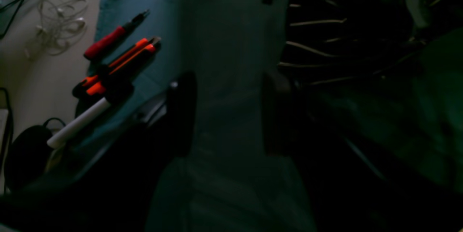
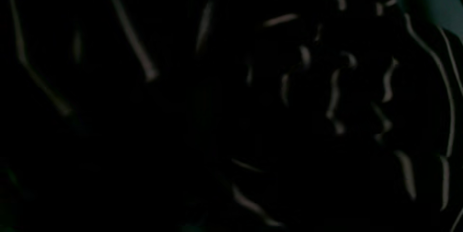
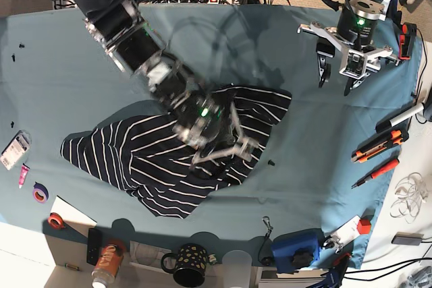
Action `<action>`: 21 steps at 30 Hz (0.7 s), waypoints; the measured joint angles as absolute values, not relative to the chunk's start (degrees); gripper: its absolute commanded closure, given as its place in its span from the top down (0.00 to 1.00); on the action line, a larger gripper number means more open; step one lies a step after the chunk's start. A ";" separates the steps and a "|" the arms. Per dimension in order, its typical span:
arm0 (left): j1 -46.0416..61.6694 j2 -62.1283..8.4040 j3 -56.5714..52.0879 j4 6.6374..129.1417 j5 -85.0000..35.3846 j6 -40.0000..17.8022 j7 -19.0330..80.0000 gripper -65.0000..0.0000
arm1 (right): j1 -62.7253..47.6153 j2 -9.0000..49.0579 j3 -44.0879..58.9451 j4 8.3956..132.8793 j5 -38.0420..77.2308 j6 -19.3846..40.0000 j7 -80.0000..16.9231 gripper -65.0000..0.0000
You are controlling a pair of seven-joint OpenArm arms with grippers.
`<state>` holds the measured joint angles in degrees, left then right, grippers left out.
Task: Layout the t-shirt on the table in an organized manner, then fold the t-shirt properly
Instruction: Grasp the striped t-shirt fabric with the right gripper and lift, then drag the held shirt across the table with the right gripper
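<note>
On teal table [image 3: 61, 65], crumpled t-shirt [image 3: 135, 160] lies.

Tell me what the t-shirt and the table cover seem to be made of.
T-shirt: soft, matte knit fabric, probably cotton; it lies crumpled in loose folds, so its white stripes bend. Table cover: smooth teal cloth, matte; it shows faint creases and no shine. The exact fibre of either cannot be told.

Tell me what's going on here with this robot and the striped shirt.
The right gripper is above the t-shirt, which lies crumpled and bunched on the table, not yet spread flat. That arm looks blurred, so it is moving. The left gripper hangs open above bare cloth near the far edge, holding nothing. Nothing is folded yet.
</note>
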<state>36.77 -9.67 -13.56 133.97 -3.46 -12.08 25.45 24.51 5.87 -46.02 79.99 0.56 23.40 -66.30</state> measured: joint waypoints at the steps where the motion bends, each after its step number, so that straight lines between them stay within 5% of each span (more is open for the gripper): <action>1: 36.75 -9.67 -13.56 133.97 -3.49 -12.08 25.45 0.45 | 24.16 6.09 -46.17 81.45 0.54 23.49 -67.26 0.00; 10: 36.77 -9.65 -13.56 133.97 -3.51 -12.10 25.45 0.45 | 24.38 6.63 -41.36 96.05 0.91 22.31 -64.77 0.00; 19: 36.75 -9.67 -13.56 133.97 -3.68 -12.49 25.43 0.45 | 24.27 6.46 -13.30 96.53 1.43 22.28 -62.26 0.00; 21: 36.75 -9.69 -13.58 133.97 -4.19 -16.73 25.45 0.45 | 24.29 6.46 -5.39 96.53 3.36 22.79 -62.15 0.00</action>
